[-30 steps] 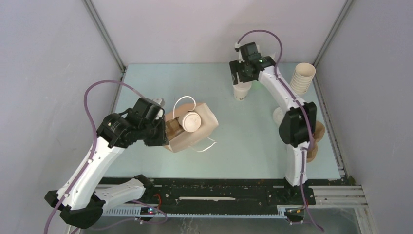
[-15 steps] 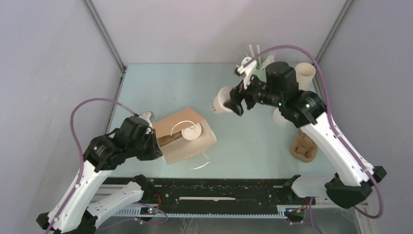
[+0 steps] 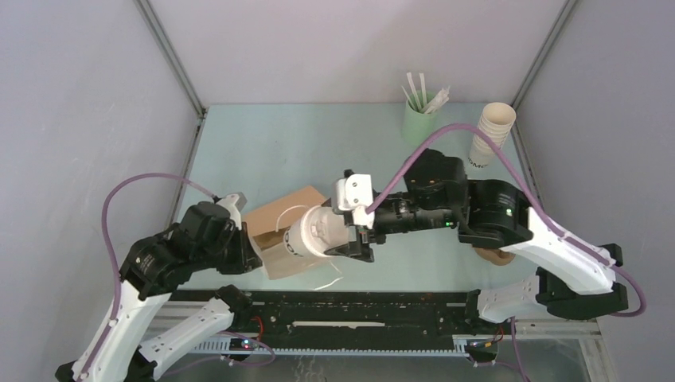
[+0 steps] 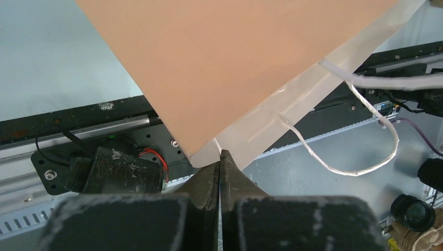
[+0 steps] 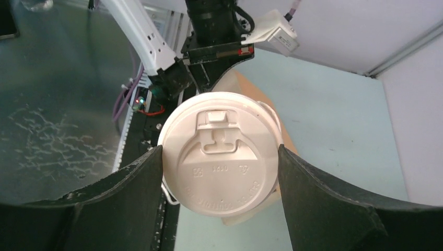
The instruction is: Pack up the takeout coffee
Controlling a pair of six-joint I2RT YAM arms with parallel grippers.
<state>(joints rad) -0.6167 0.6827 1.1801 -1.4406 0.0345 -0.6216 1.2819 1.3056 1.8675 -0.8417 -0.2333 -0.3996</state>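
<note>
A brown paper bag (image 3: 275, 219) lies near the front left with its mouth facing up. My left gripper (image 3: 247, 253) is shut on the bag's edge (image 4: 209, 154), and the bag (image 4: 235, 63) fills the upper middle of the left wrist view. My right gripper (image 3: 341, 240) is shut on a cream-white lidded coffee cup (image 3: 312, 235) and holds it on its side at the bag's mouth. Its white lid (image 5: 222, 157) sits between my right fingers (image 5: 130, 183), with the bag (image 5: 241, 83) behind it. The second lidded cup is hidden.
A green cup of white sticks (image 3: 419, 115) and a tall stack of lidless cream cups (image 3: 489, 131) stand at the back right. A brown object (image 3: 497, 255) lies partly under my right arm. One of the bag's white string handles (image 4: 360, 167) hangs at its front.
My right arm lifted the lidded cup from the back of the table and carried it left and forward to the bag's mouth. My left gripper drew the bag a little toward the front.
</note>
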